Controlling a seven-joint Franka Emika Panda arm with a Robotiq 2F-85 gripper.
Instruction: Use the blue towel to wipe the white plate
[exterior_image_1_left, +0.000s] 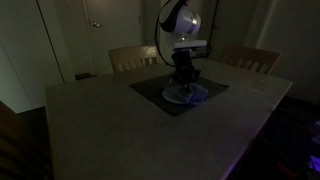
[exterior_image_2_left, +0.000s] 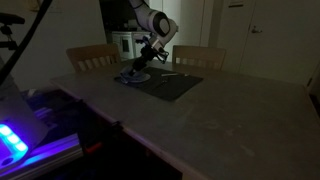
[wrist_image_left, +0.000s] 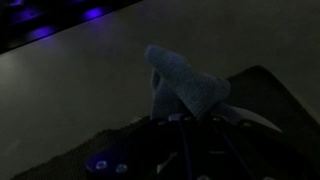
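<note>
Although the light is poor, the blue towel (wrist_image_left: 186, 86) shows in the wrist view as a bunched fold, pinched between the closed jaws of the gripper (exterior_image_1_left: 186, 84). The gripper is low over the white plate (exterior_image_1_left: 172, 97); contact cannot be confirmed. Under the plate lies a dark mat (exterior_image_1_left: 148, 87) on the table (exterior_image_1_left: 110, 130). Two chairs (exterior_image_1_left: 133, 57) stand beyond the plate.

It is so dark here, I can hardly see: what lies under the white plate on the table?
A dark mat, wider than the plate, on the table. Its part beneath the plate is covered; the pincer with the blue towel hides the plate's middle.
</note>
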